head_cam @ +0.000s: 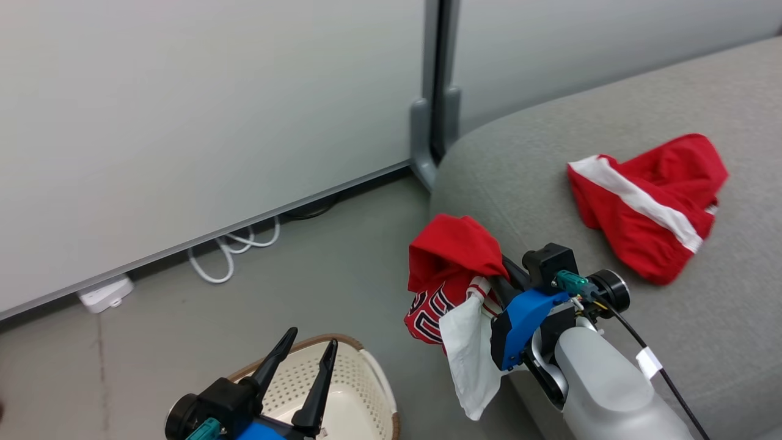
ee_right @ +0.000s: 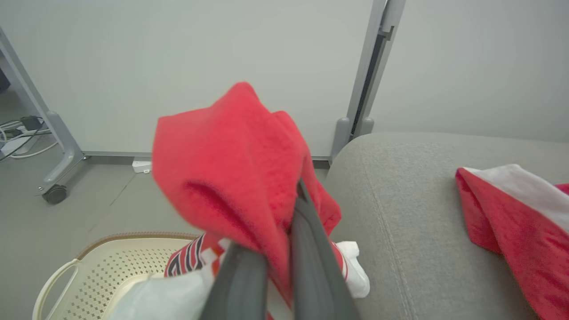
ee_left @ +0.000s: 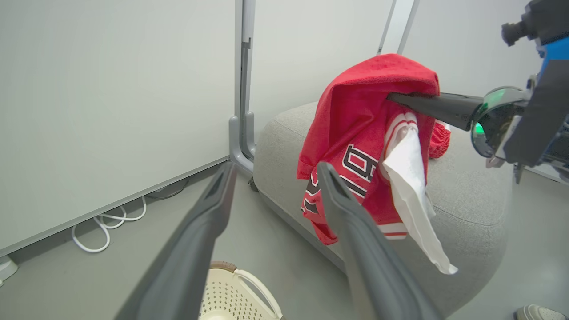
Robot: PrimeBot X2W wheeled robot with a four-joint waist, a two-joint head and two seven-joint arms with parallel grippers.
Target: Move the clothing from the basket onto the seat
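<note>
Grey floor point(head_cam: 317, 269) and pale wall panels point(head_cam: 183, 122) form the background. A grey upright post point(head_cam: 435, 85) stands between the panels, and a looped white cable point(head_cam: 227, 260) lies at the wall base.

**Right gripper** point(head_cam: 508, 276): the fingers are pressed together and clamped on the red jersey point(head_cam: 449, 250) (dark numerals, white trim). The fabric is draped over the fingertips and hangs below them, with a white portion hanging lowest. The jersey is lifted off every surface and hangs just off the rounded corner of the seat point(head_cam: 537, 165). Whether its lower hem brushes the seat's side cannot be determined.

**Seat**: the light grey cushion lies under this gripper's wrist and extends to the right of it. The second red garment point(head_cam: 647, 201), with a broad white stripe, lies crumpled on the seat. It is beyond the right gripper's fingertips and to their right, well apart from the jersey.

**Left gripper** point(head_cam: 311, 342): the fingers are spread wide and hold nothing. The basket point(head_cam: 366, 373) stands on the floor directly beneath them — cream perforated wall, brown rim, white handle. In the left wrist view the jersey hangs ahead of these fingers and to their right — not in contact with them.
</note>
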